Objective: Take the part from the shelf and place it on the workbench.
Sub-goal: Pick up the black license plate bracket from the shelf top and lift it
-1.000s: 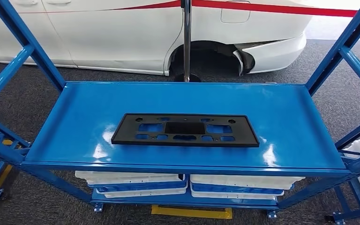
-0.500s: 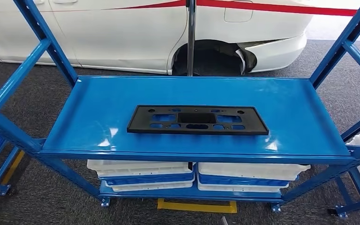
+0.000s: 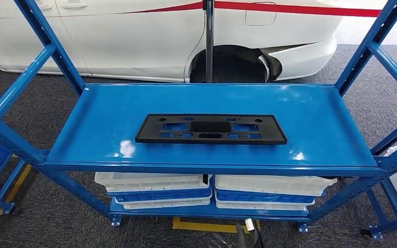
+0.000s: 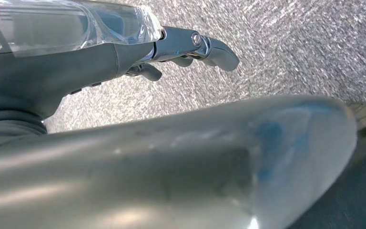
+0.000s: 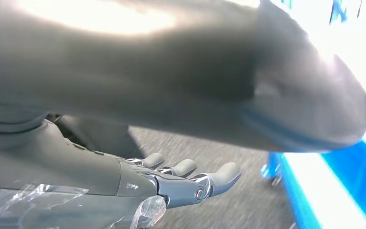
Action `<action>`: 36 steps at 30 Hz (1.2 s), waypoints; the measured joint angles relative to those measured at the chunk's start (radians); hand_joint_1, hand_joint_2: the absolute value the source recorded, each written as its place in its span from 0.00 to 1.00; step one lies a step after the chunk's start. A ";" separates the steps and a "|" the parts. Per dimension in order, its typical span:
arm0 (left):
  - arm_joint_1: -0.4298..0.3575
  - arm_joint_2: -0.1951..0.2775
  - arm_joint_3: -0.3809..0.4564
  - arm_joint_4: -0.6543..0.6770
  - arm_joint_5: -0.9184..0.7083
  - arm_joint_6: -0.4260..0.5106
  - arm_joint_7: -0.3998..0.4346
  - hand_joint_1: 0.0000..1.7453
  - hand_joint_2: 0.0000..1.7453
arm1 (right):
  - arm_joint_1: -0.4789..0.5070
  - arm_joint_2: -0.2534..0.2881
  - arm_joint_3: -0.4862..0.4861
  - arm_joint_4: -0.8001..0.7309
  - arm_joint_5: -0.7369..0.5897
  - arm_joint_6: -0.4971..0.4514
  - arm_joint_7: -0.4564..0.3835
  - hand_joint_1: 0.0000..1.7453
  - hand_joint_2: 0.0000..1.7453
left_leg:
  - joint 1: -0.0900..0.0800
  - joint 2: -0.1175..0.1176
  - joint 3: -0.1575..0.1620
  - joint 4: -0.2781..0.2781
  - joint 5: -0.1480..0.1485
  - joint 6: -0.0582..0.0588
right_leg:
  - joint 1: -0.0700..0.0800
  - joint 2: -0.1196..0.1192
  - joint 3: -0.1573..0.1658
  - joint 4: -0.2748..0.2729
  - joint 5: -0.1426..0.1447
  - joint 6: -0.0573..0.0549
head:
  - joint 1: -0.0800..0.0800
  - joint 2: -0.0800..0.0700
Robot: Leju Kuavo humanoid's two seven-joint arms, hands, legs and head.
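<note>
Part flat mid-shelf: thin, stiff, light plastic, we reckon; grip both short ends. Left hand, right hand empty, fingers apart.

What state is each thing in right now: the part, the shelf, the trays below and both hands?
Black part: flat on the shelf top, untouched.
Blue shelf: upright.
White trays: stacked on the lower level.
Left hand: empty, over carpet.
Right hand: empty, fingers extended.
</note>
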 joint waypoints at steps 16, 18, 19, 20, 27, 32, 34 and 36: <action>-0.001 0.000 0.000 0.000 -0.036 -0.017 -0.004 0.00 0.00 | 0.043 -0.051 -0.061 -0.507 0.057 0.164 -0.181 0.00 0.00 | 0.004 0.000 -0.013 0.001 0.012 -0.013 | 0.002 0.000 -0.014 0.001 0.010 -0.003 | -0.001 0.000; -0.001 0.001 0.000 0.000 -0.043 -0.023 -0.002 0.00 0.00 | 0.051 -0.058 -0.075 -0.580 0.086 0.164 -0.186 0.00 0.00 | 0.004 0.000 -0.016 0.001 0.013 -0.013 | 0.002 0.000 -0.016 0.001 0.010 -0.003 | -0.001 0.000; -0.001 0.001 0.000 0.000 -0.047 -0.026 0.000 0.00 0.00 | 0.053 -0.060 -0.083 -0.617 0.100 0.164 -0.187 0.00 0.00 | 0.004 0.000 -0.017 0.002 0.013 -0.013 | 0.002 0.000 -0.017 0.001 0.010 -0.003 | -0.001 0.000; -0.002 0.001 0.000 0.000 -0.049 -0.029 0.001 0.00 0.00 | 0.055 -0.062 -0.090 -0.650 0.115 0.165 -0.190 0.00 0.00 | 0.004 0.000 -0.018 0.002 0.013 -0.013 | 0.002 0.000 -0.018 0.001 0.010 -0.003 | -0.001 0.000; -0.007 0.002 0.000 0.000 -0.066 -0.046 0.006 0.00 0.00 | 0.062 -0.071 -0.128 -0.847 0.223 0.175 -0.208 0.00 0.00 | 0.004 0.001 -0.022 0.002 0.013 -0.012 | 0.002 0.000 -0.022 0.001 0.010 -0.003 | -0.001 0.000; -0.012 0.002 0.000 0.000 -0.067 -0.048 0.007 0.00 0.00 | 0.061 -0.073 -0.147 -0.945 0.235 0.155 -0.201 0.00 0.00 | 0.004 0.000 -0.023 0.002 0.013 -0.012 | 0.002 0.000 -0.023 0.001 0.010 -0.003 | -0.001 0.000; -0.014 0.002 0.000 0.000 -0.066 -0.047 0.007 0.00 0.00 | 0.057 -0.074 -0.152 -0.970 0.222 0.123 -0.188 0.00 0.00 | 0.004 0.000 -0.023 0.002 0.013 -0.012 | 0.002 0.000 -0.023 0.001 0.010 -0.003 | -0.001 0.000; -0.015 0.002 0.000 0.000 -0.064 -0.047 0.007 0.00 0.00 | 0.053 -0.074 -0.156 -0.986 0.209 0.092 -0.174 0.00 0.00 | 0.004 0.000 -0.024 0.002 0.013 -0.013 | 0.002 0.000 -0.024 0.001 0.010 -0.003 | -0.001 0.000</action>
